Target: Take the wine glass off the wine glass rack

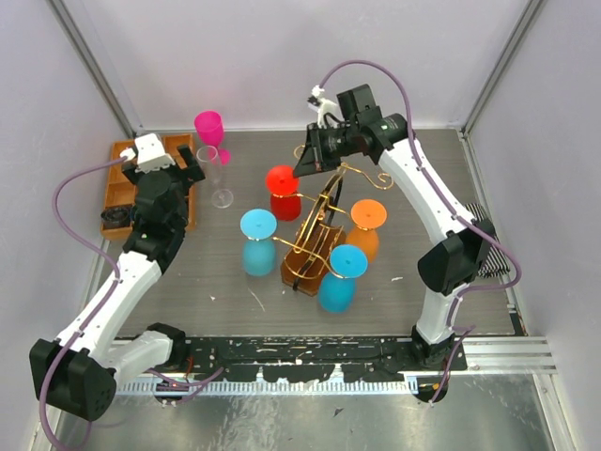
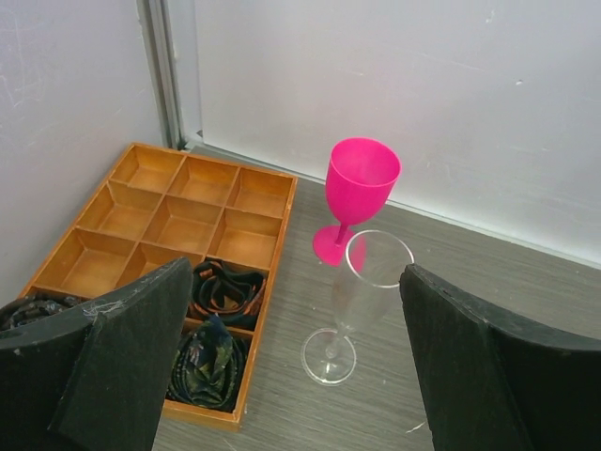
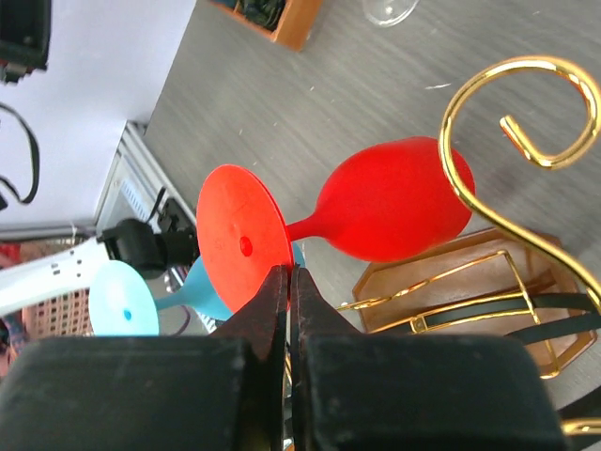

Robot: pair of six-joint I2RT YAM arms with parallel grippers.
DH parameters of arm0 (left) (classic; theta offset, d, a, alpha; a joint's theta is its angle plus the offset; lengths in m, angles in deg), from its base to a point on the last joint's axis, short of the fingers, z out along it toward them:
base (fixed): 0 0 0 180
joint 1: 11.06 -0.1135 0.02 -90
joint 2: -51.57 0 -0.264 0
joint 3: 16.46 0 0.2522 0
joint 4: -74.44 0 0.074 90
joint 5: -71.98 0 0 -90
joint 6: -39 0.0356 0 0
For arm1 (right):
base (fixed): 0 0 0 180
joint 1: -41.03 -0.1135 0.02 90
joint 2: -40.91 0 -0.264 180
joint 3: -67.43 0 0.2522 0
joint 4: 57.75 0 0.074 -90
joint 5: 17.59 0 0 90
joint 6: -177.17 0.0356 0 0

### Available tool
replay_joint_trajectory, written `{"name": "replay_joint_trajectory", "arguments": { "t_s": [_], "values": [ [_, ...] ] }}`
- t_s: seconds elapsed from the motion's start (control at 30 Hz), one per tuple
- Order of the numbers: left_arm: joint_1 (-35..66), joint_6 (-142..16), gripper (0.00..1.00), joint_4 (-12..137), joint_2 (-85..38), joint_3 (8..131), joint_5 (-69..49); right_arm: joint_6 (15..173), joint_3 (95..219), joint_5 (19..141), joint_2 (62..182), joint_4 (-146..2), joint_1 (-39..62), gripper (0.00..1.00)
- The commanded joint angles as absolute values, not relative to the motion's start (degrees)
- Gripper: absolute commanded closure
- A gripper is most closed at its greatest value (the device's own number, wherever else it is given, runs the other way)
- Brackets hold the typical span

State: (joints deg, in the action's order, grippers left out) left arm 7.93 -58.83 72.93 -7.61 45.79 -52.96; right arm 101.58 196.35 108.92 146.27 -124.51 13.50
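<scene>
The gold wire wine glass rack [image 1: 319, 230] stands on its brown wooden base mid-table; one scroll arm [image 3: 526, 70] shows in the right wrist view. My right gripper [image 1: 302, 167] is shut on the rim of a red wine glass's foot [image 3: 239, 235]. The red glass [image 1: 282, 183] hangs bowl down just left of the rack's far end, and a gold wire shows at its stem. Two blue glasses [image 1: 258, 240] [image 1: 340, 277] and an orange glass [image 1: 368, 225] hang upside down around the rack. My left gripper [image 1: 174, 162] is open and empty by the tray.
An orange compartment tray [image 2: 178, 211] with rolled belts sits at the far left. A clear flute [image 2: 362, 282] and a pink glass [image 2: 360, 183] stand upright beside it, under my left gripper [image 2: 293, 282]. White walls close the back and sides.
</scene>
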Motion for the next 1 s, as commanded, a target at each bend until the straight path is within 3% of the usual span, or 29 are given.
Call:
{"name": "replay_joint_trajectory", "arguments": {
  "t_s": [0.0,0.37,0.67,0.97],
  "values": [
    [8.02,-59.49,0.01,72.54,-6.92,48.79,-52.38,104.08,196.09,102.59,144.36,-119.27,16.63,0.99],
    [8.02,-58.66,0.01,71.79,-6.41,49.5,-52.15,108.84,198.64,101.67,146.5,-115.11,21.07,0.99],
    [8.02,-60.95,0.01,65.85,-6.73,51.98,-50.86,110.58,193.36,117.95,143.79,-111.73,21.07,0.99],
    [8.03,-62.97,0.01,65.21,-7.71,52.94,-49.4,109.07,194.92,123.34,145.19,-113.41,21.13,0.99]
  ]
}}
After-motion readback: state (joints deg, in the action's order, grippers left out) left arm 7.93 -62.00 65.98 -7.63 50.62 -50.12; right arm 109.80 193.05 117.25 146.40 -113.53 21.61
